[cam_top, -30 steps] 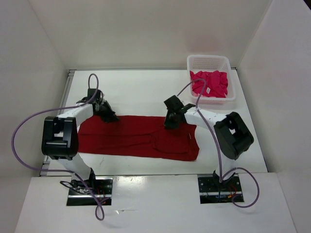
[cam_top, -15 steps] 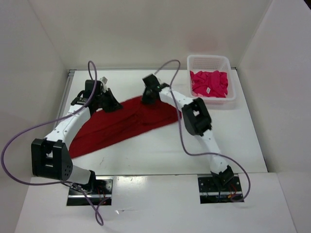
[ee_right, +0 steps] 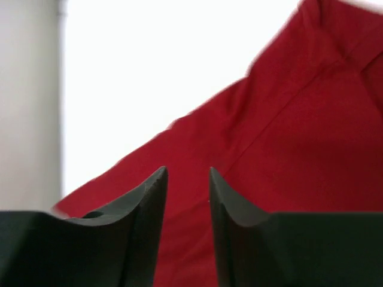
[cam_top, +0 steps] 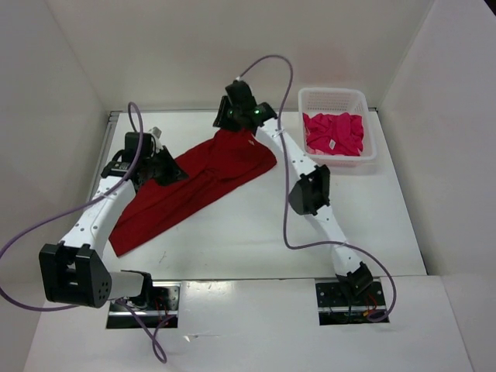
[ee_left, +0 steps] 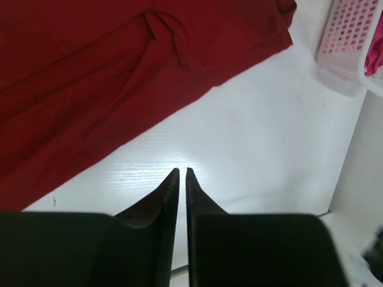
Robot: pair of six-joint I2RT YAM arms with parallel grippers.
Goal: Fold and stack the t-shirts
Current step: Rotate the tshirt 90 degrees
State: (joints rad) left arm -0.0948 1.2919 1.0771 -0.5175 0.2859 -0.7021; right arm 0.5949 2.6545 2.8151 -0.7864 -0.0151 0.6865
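A: How many shirts do you count?

B: Two. One dark red t-shirt (cam_top: 190, 186) lies spread diagonally in the middle left of the top view. One magenta-pink t-shirt (cam_top: 335, 133) is crumpled inside the one white basket (cam_top: 308, 99), upper right.

A: And the two grippers?

B: The left gripper (ee_left: 182, 172) has its jaws almost together, grasping nothing, over bare table (ee_left: 251, 137). The right gripper (ee_right: 187, 173) has its jaws parted, released, well above the red cloth.

The top view looks steeply down from above and behind the arm bases, taking in the whole worktop (cam_top: 232, 232). The left wrist view hangs close over the red shirt (ee_left: 90, 89), basket (ee_left: 350, 36) at its upper right. The right wrist view sits nearest, red shirt filling much of it. All three share that shirt.
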